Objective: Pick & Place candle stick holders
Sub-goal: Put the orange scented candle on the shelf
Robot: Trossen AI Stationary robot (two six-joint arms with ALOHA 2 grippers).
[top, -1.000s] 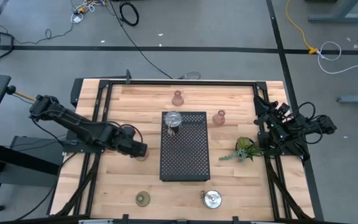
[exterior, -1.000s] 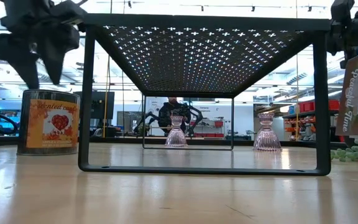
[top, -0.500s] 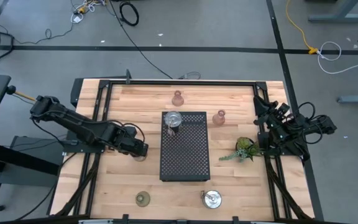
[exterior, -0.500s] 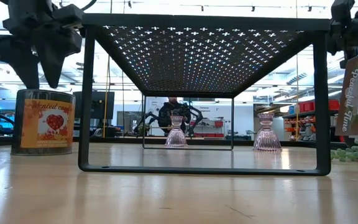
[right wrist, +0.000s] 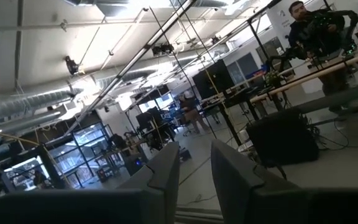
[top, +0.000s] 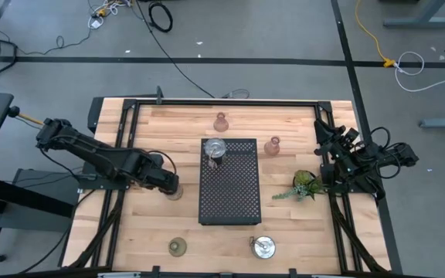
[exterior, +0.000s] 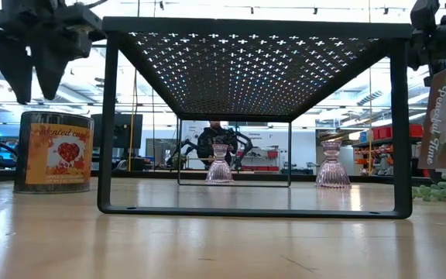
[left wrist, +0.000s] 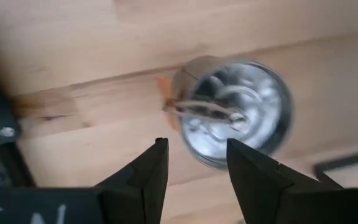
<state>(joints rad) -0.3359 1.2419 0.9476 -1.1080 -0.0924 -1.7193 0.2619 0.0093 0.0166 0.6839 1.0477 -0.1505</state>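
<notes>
While the left gripper point(top: 170, 184) hangs over the table's 9 o'clock side, fingers partly open and empty, the entry reads:

- Step in hand (judged): approach to a pick. A silvery holder with an orange label point(top: 176, 193) stands on the wood directly below the fingers and apart from them; the low view shows clear air between gripper point(exterior: 36, 87) and holder point(exterior: 56, 151).
- Next move (judged): centre the jaws over the rim seen in the left wrist view point(left wrist: 241, 112), which lies toward one finger, then descend straight and close on the wall.
- Right gripper point(right wrist: 194, 174): parked off the 3 o'clock edge, pointing out into the room, fingers slightly apart, nothing between them.
- Other holders: one silvery on the black perforated tray's 11 o'clock corner point(top: 215, 147); one pink at 12 o'clock point(top: 221, 121); one pink at 1 o'clock beside the tray point(top: 273, 145); one olive-green at 7 o'clock point(top: 178, 246); one silvery at 5 o'clock point(top: 263, 246).
- Surface: pale wooden table point(top: 145, 232); tray point(top: 230, 193) on legs at centre; green plant sprig point(top: 304, 185) at 3 o'clock.
- Room: grey floor with loose cables; workshop benches, monitors, ceiling ducts; a person point(right wrist: 303, 25) at a far bench
</notes>
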